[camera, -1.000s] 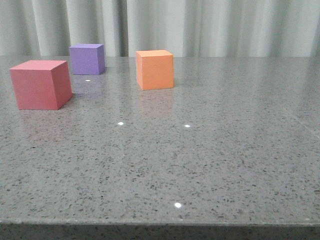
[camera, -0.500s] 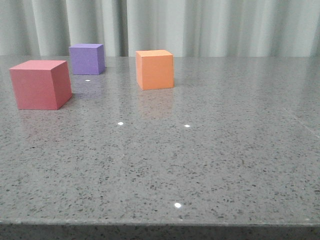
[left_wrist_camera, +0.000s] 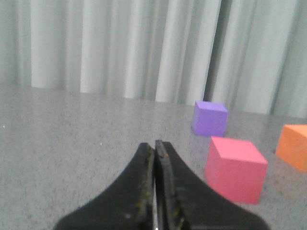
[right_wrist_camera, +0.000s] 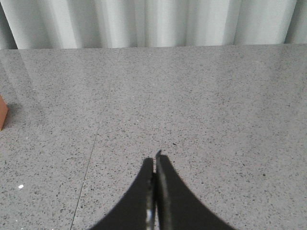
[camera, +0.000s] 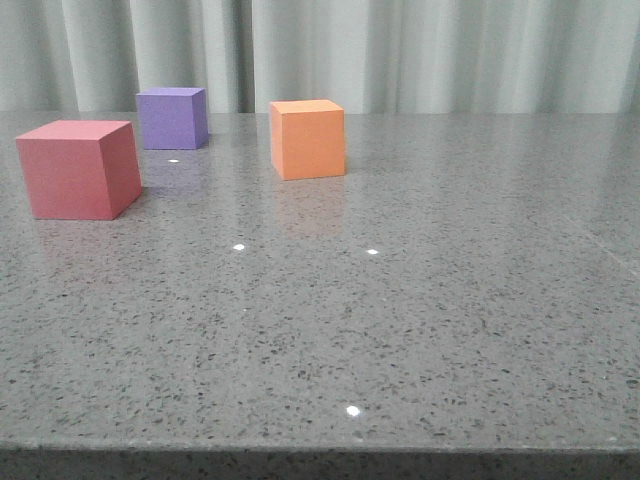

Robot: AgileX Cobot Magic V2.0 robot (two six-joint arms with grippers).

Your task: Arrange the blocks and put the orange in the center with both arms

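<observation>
Orange cube (left_wrist_camera: 294,153) well apart from left claw (left_wrist_camera: 154,146).

Soft even light; pinpoint glare on table (camera: 420,330); left wrist view blurry.

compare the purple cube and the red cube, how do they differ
The purple cube stands farther back, near the curtain; the red cube sits closer to the front and further left. The red cube looks larger in the front view, probably only because it is nearer. Both are plain matte cubes resting flat on the table, apart from each other and untouched by either gripper.
</observation>
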